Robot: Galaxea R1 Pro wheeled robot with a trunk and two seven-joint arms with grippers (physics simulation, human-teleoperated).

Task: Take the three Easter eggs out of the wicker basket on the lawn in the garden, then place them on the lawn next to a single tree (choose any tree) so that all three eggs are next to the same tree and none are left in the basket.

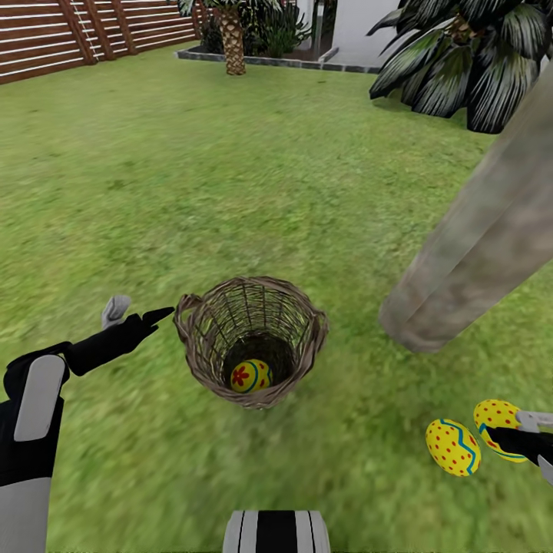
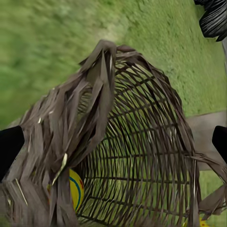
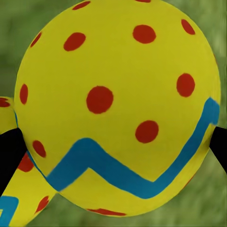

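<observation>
While the left arm stretches out low over the lawn [image 1: 192, 153], its claw [image 1: 134, 311] sits just beside the wicker basket [image 1: 311, 346], at about 9 o'clock from the rim. Two black fingers are spread apart with nothing between them, so that claw is open and not touching the weave. From the left wrist camera the braided rim [image 2: 101, 80] is right up close, with the two dark fingertips [image 2: 9, 146] on either side of the view.

Over at the head view's 4 o'clock corner, the right claw [image 1: 530, 439] reaches in from the edge and is closed around a dotted egg [image 1: 495, 422]. The right wrist camera shows that egg [image 3: 118, 109] pinched between the two black fingertips, with red dots and a blue zigzag band.

Egg count: three. One with a red flower [image 1: 251, 376] is down in the bottom of the basket. One is in the right claw. A third dotted egg [image 1: 452, 447] is right beside the held one, at its 8 o'clock; whether it rests on the grass can't be told.

One basket, and one thick leaning tree trunk [image 1: 476, 246] at roughly 2 o'clock from it, near both outer eggs.
</observation>
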